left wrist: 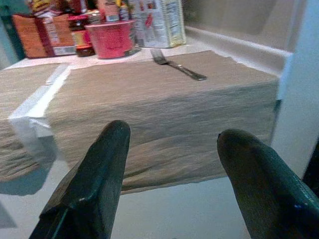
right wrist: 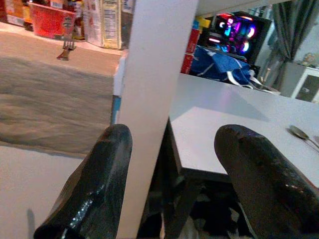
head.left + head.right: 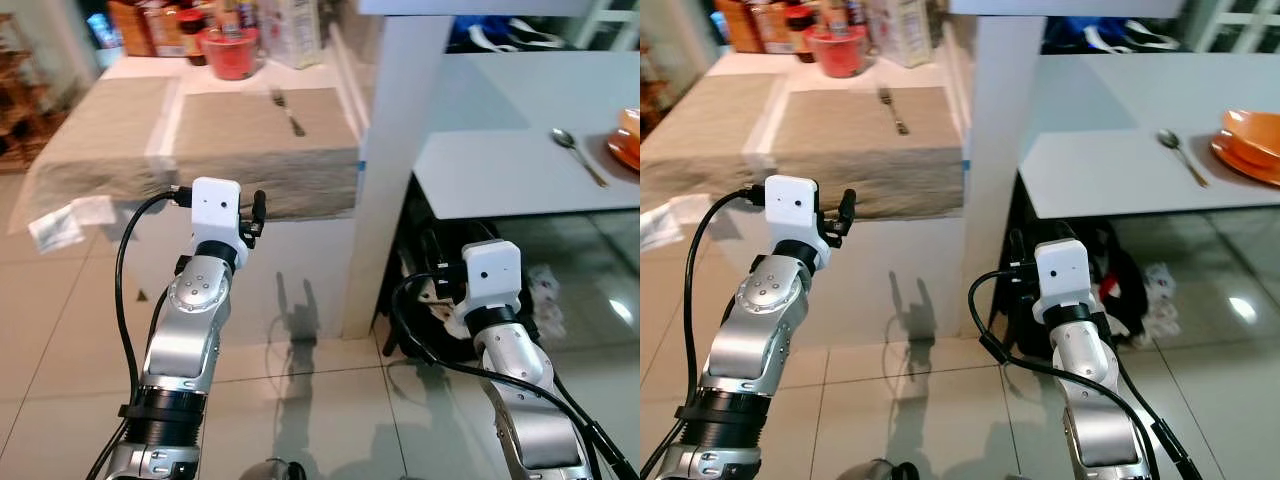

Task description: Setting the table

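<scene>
We hold our left gripper (image 1: 172,164) wide open before the beige-clothed counter (image 3: 230,150), where a fork (image 3: 288,112) lies near a red bowl (image 3: 230,52). Our right gripper (image 2: 174,169), equally spread, faces the white pillar (image 3: 395,150); a spoon (image 3: 1180,155) and what looks like an orange plate (image 3: 1250,140) sit on the grey table (image 3: 1110,170).

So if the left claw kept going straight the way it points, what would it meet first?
Probably the hanging front edge of the beige tablecloth, dead ahead of the open left claw; the fork lies higher and further back.
</scene>
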Robot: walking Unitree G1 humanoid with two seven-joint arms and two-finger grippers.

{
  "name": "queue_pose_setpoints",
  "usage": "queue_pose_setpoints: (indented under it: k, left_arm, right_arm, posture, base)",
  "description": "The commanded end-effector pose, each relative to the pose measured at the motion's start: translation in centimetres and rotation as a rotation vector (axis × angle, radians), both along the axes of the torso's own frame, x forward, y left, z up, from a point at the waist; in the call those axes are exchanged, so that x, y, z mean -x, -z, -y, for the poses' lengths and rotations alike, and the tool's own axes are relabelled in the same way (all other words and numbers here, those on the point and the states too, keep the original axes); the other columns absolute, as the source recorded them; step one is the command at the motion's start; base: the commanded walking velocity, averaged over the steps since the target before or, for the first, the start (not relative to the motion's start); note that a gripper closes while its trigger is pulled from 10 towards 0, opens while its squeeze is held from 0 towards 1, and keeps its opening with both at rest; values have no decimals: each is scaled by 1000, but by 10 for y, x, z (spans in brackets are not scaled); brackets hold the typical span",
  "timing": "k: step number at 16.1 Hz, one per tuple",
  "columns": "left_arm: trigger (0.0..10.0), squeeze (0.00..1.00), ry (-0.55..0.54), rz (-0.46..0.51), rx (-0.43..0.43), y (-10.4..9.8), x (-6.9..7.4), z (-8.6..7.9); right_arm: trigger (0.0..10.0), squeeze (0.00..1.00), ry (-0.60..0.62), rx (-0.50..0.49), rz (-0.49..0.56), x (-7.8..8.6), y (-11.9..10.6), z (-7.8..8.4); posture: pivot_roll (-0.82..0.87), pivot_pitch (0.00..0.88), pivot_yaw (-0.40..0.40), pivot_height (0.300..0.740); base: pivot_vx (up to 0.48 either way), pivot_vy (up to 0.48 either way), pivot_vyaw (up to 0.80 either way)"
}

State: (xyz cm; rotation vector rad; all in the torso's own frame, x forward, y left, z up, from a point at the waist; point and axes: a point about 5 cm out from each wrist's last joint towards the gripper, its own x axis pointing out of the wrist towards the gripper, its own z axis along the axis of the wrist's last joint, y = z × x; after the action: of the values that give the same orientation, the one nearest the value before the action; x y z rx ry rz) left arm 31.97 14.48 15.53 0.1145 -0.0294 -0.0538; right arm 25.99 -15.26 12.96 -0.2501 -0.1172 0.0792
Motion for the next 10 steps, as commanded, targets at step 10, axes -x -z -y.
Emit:
queue_pose_setpoints:
  k: [10]
  left_arm:
    - [10000,0,-5,22,-20,-5,-3,3]
  right_arm:
    - [10000,0,-34,0,55,-3,-10,-2]
  posture:
    - [-32,6,37,740]
  base:
    - [453,0,0]
